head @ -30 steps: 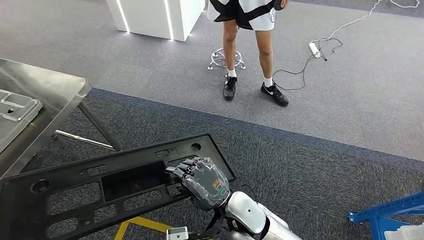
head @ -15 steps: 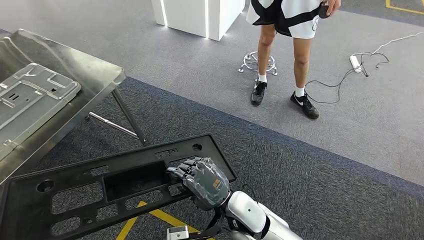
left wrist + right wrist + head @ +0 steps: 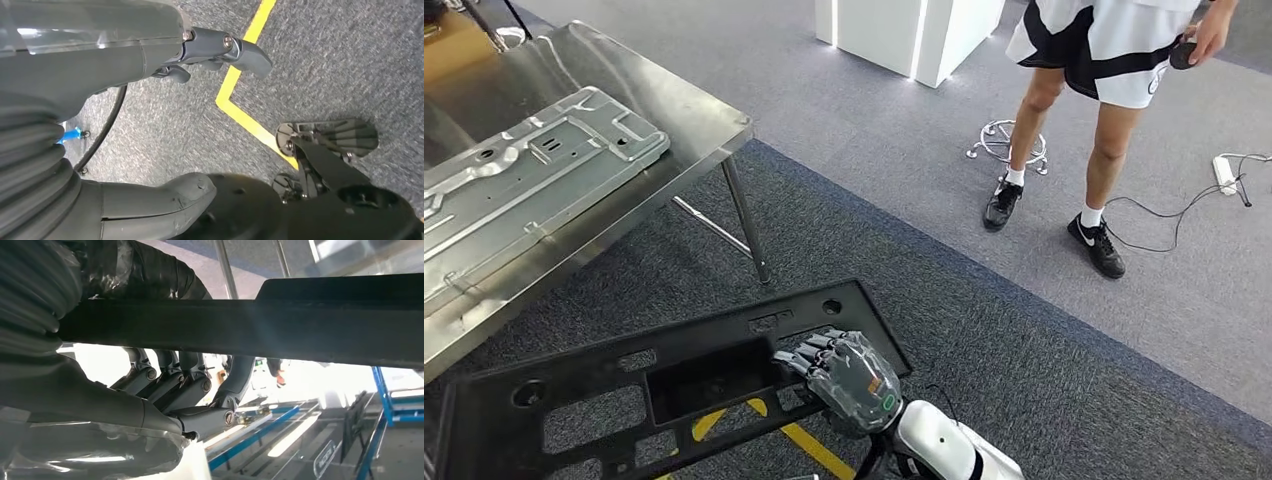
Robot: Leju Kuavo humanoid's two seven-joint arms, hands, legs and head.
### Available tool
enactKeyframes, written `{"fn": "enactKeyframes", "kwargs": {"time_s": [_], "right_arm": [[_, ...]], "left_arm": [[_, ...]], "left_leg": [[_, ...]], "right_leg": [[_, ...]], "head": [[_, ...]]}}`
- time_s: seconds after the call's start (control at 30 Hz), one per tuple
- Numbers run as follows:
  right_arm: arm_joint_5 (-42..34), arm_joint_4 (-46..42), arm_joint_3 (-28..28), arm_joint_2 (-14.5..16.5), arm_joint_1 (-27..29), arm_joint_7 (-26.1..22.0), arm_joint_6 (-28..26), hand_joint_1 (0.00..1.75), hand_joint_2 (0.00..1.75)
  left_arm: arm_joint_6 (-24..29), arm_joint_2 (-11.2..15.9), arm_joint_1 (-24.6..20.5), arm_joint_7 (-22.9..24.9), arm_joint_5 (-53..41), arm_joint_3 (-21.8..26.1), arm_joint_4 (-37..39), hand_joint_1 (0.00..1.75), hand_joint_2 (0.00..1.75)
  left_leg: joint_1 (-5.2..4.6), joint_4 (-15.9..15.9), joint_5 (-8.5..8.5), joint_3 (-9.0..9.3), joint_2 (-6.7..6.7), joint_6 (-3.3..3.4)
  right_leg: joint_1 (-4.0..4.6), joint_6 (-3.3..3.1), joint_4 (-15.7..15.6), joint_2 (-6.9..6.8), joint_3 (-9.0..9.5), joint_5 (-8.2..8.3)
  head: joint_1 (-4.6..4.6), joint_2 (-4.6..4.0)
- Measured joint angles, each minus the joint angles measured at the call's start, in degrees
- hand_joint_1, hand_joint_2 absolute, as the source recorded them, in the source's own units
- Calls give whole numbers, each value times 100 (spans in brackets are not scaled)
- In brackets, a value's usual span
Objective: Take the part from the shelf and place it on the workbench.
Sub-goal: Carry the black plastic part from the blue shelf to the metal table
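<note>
Workbench nearer; right hand holds part.

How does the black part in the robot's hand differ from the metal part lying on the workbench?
The black part is matte with large open cutouts; the silver part is shiny stamped metal, mostly solid. The black part is carried off the floor by the right hand; the silver part rests flat on the workbench. Both are long flat panels.

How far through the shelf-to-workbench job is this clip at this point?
Done: the black part is off the shelf. In hand: the right hand grips its edge, fingers hooked over it, carrying it above the carpet. Left: setting it on the steel workbench, ahead to the left, where a silver panel already lies.
</note>
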Motion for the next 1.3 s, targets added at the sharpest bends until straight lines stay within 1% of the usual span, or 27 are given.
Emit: {"fn": "enactKeyframes", "kwargs": {"time_s": [0.07,0.1,0.13,0.17,0.2,0.23,0.27,0.3,0.33,0.37,0.43,0.5,0.57,0.63,0.7,0.73,0.77,0.8,0.87,0.93,1.0,1.07,1.13,1.2,1.23,1.27,1.3], "right_arm": [[9,-172,-69,-196,143,-15,-64,175,175],[4,-260,-105,-307,217,-17,-105,175,175],[-4,-335,-138,-417,289,-18,-143,175,175],[-10,-395,-163,-519,359,-18,-166,175,175],[-13,-438,-179,-607,423,-16,-173,175,175],[-15,-480,-194,-679,481,-15,-173,175,175],[-18,-529,-211,-736,531,-11,-172,175,175],[-22,-589,-230,-786,568,-2,-169,175,175],[-26,-648,-251,-840,599,11,-165,175,175],[-31,-709,-274,-891,631,28,-161,175,175],[-37,-818,-320,-995,709,50,-160,175,175],[-39,-918,-379,-1087,793,53,-166,175,175],[-37,-1011,-448,-1160,880,64,-168,175,175],[-27,-1098,-518,-1216,979,80,-167,175,175],[5,-1151,-576,-1266,1062,91,-161,175,175],[24,-1166,-598,-1285,1096,96,-156,175,175],[41,-1184,-620,-1296,1123,97,-151,175,175],[56,-1207,-645,-1304,1145,98,-148,175,175],[75,-1255,-699,-1312,1175,100,-143,175,175],[90,-1292,-742,-1323,1192,104,-138,175,175],[105,-1324,-773,-1335,1203,106,-126,175,175],[124,-1356,-824,-1350,1226,105,-109,175,175],[135,-1384,-876,-1367,1271,105,-97,175,175],[141,-1397,-901,-1383,1322,106,-86,175,175],[143,-1397,-911,-1393,1346,106,-81,175,175],[144,-1401,-925,-1404,1367,106,-77,175,175],[144,-1408,-943,-1414,1382,106,-75,175,175]], "left_arm": [[-2,2,8,-18,-10,0,0,0,175],[0,2,2,-23,-16,0,0,0,175],[2,3,-6,-26,-20,0,0,0,175],[2,3,-11,-27,-22,0,0,0,175],[1,3,-13,-23,-23,0,0,0,175],[1,3,-11,-14,-24,0,0,0,175],[0,3,-10,2,-27,0,0,0,175],[1,3,-10,19,-31,0,0,0,175],[1,2,-12,40,-36,0,0,0,175],[2,1,-19,60,-43,0,0,0,175],[2,0,-18,94,-54,0,0,0,175],[-5,8,1,108,-64,0,0,0,175],[-18,21,6,105,-72,-1,0,0,175],[-31,27,-10,90,-83,-2,0,0,175],[-45,27,-22,74,-101,-2,0,0,175],[-54,27,-22,69,-109,-2,0,0,175],[-62,27,-18,68,-114,-2,0,0,175],[-67,29,-15,67,-118,-2,0,0,175],[-72,35,-22,67,-127,-2,0,0,175],[-79,39,-34,67,-136,-2,0,0,175],[-93,40,-27,68,-149,-2,0,0,175],[-110,39,-18,69,-160,-3,0,0,175],[-120,38,-32,69,-166,-4,0,0,175],[-123,38,-54,68,-169,-5,0,0,175],[-127,39,-60,66,-170,-6,0,0,175],[-131,39,-61,65,-170,-7,0,0,175],[-135,40,-59,61,-170,-7,0,0,175]], "left_leg": [[29,-44,21,21,-113,75],[38,-55,29,26,-174,105],[34,-56,30,23,-242,126],[27,-54,31,21,-320,137],[19,-50,30,21,-400,141],[13,-43,30,23,-484,142],[10,-33,29,26,-568,140],[9,-22,27,28,-650,136],[2,-5,23,21,-727,126],[-1,11,21,8,-799,110],[8,22,32,-33,-925,57],[23,21,42,-69,-996,-8],[11,222,-93,-163,-739,-68],[19,814,-422,-432,-384,-126],[45,1430,-662,-727,-265,-170],[50,1515,-646,-762,-238,-179],[52,1392,-536,-690,-210,-178],[48,1062,-354,-505,-146,-162],[-3,329,-108,-103,113,-85],[-60,20,-60,51,227,2],[-54,-18,-31,45,85,70],[-22,-93,10,75,-42,139],[-9,-133,44,93,-164,189],[-17,-127,53,83,-313,212],[-20,-120,53,82,-397,215],[-19,-106,50,81,-489,212],[-15,-85,44,82,-580,202]], "right_leg": [[-31,43,263,285,-92,-200],[-44,55,578,476,-238,-381],[-42,57,969,600,-438,-568],[-38,58,1340,656,-637,-704],[-32,56,1569,678,-774,-739],[-29,48,1587,690,-815,-653],[-29,33,1384,712,-749,-465],[-31,13,1009,781,-594,-223],[-38,-9,618,920,-429,-39],[-47,-23,308,1037,-302,80],[-41,-40,68,1151,-207,108],[-47,-77,24,1014,-179,128],[-71,-134,-32,868,-137,150],[-60,-175,-47,705,-110,143],[-44,-196,-36,520,-103,121],[-41,-194,-28,434,-98,107],[-39,-186,-20,357,-90,91],[-38,-173,-13,286,-74,72],[-19,-130,-6,162,-34,31],[2,-76,-17,52,2,8],[6,-15,-42,-22,42,-7],[-13,37,90,188,17,-139],[-33,57,638,521,-230,-468],[-36,69,1307,642,-578,-737],[-40,75,1459,659,-673,-734],[-48,80,1407,672,-676,-615],[-63,82,1154,708,-580,-406]], "head": [[1,0],[1,0],[2,0],[3,0],[3,0],[2,0],[2,0],[2,0],[2,0],[2,0],[1,0],[1,0],[-9,0],[-18,0],[-18,0],[-18,0],[-19,0],[-19,0],[-19,0],[-18,0],[-17,0],[-15,0],[-12,0],[-11,0],[-12,0],[-12,0],[-13,0]]}}
